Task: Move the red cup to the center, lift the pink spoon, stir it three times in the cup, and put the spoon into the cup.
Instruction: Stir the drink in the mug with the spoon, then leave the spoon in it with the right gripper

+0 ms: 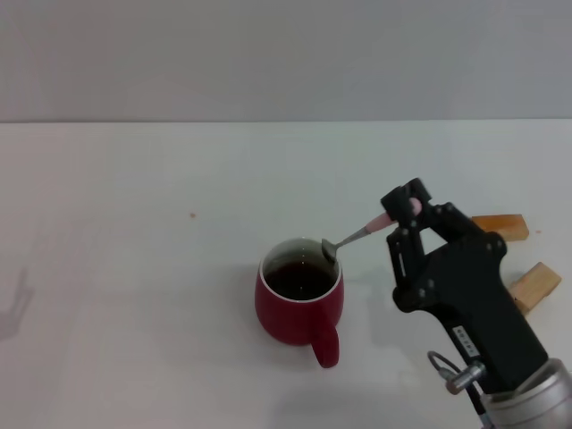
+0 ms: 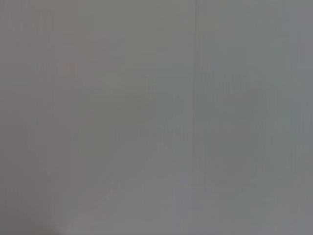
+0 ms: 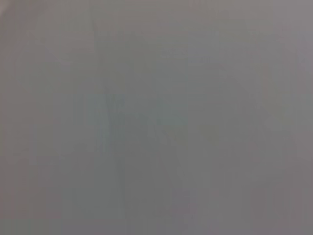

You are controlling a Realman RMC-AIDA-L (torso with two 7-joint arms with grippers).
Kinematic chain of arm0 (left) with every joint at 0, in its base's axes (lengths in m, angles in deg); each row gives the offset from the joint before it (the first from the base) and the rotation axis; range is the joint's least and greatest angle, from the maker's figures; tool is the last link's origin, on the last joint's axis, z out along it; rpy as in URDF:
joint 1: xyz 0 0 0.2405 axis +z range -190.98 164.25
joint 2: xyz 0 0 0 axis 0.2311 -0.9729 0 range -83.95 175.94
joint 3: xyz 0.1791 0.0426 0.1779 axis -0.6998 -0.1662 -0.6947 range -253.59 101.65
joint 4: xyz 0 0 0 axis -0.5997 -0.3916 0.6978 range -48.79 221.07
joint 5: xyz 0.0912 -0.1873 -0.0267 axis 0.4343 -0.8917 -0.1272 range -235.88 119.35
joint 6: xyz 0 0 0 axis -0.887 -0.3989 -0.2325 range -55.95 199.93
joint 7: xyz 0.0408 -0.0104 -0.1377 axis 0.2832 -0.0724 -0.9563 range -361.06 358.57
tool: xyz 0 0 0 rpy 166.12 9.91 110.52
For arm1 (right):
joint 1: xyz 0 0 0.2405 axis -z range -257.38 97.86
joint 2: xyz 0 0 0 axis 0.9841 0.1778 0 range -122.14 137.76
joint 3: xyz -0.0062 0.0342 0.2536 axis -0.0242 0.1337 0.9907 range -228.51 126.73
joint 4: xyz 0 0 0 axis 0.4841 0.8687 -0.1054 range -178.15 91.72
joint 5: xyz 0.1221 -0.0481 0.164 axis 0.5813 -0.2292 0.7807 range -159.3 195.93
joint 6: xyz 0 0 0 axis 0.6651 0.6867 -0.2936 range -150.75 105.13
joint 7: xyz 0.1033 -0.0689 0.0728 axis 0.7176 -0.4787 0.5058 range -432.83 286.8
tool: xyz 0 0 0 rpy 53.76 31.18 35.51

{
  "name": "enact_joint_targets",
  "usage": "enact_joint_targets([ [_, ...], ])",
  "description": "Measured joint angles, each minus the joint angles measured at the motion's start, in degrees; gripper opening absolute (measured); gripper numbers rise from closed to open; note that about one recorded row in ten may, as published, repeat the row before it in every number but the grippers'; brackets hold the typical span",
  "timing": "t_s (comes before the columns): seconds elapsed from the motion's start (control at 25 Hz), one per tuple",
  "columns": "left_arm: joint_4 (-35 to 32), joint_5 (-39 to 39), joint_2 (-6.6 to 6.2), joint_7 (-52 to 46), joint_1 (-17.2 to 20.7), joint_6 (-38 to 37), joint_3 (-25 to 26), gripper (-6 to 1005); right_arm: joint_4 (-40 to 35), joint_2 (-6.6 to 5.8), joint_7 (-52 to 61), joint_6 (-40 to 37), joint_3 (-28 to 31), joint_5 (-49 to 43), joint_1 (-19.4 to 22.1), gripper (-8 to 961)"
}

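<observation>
Now we see the right pincer [image 1: 404,211] clamped on the pink spoon [image 1: 362,234] handle, its grey bowl tilted down over the rim of the red cup [image 1: 298,305] standing mid-desk [image 1: 134,268], two wooden blocks [image 1: 518,259] behind the arm.

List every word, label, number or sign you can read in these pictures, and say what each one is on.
No text can be read in any view.
The right gripper, shut on the pink spoon over the red cup, has a small white label on its black body; its marks are too small and blurred to read.
The cup, the spoon and the wooden blocks show no markings.
Both wrist views are featureless grey.
</observation>
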Motion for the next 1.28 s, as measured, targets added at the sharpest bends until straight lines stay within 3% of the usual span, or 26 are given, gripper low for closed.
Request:
enact_joint_targets([
  [0.92,0.18,0.00,0.28,0.00,-0.11,0.03,0.00,852,0.54,0.40,0.06,15.35,2.19,-2.26,-2.68,87],
  [1.28,0.18,0.00,0.26,0.00,0.07,0.03,0.70,852,0.47,0.59,1.37,24.60,9.12,-8.22,-4.36,86],
])
